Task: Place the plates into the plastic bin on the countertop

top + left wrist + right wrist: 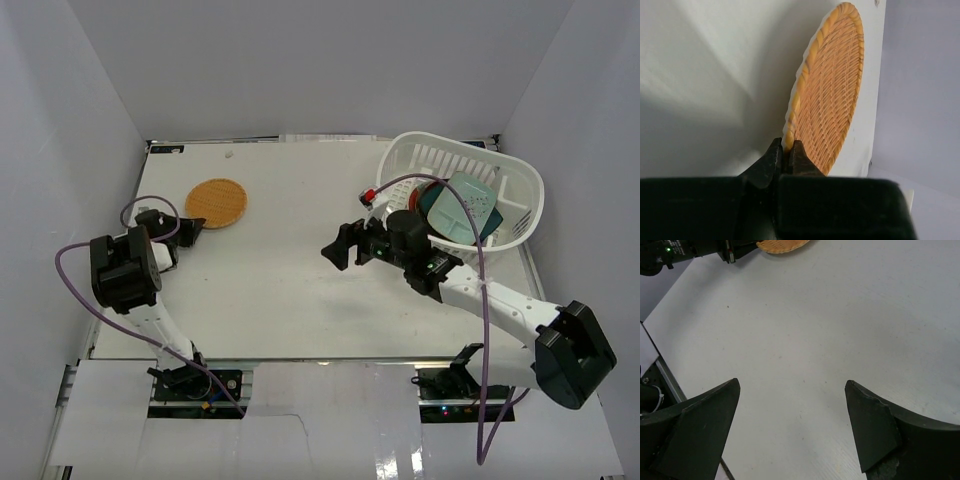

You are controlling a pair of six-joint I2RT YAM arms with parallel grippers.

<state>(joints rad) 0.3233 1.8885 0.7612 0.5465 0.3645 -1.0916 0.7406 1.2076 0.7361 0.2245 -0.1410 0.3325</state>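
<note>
Pickup: our left claw (787,151) pinches the rim of the round orange woven plate (830,90); right claw (792,383) gapes empty; next, shift it a little rightward and set it down on the table.

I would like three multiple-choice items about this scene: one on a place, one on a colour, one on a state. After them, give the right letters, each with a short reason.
1. Where is the orange woven plate?
A. near right corner
B. far left part of the countertop
C. middle of the near edge

2. What colour is the plastic bin?
A. white
B. blue
C. black

3. How are the left fingers?
A. wide open above the plate
B. shut on the plate's rim
C. lying flat on bare surface

Answers:
1 B, the top view shows the plate far left.
2 A, its slotted walls are white.
3 B, the left wrist view shows both fingers pinching the rim.
</note>
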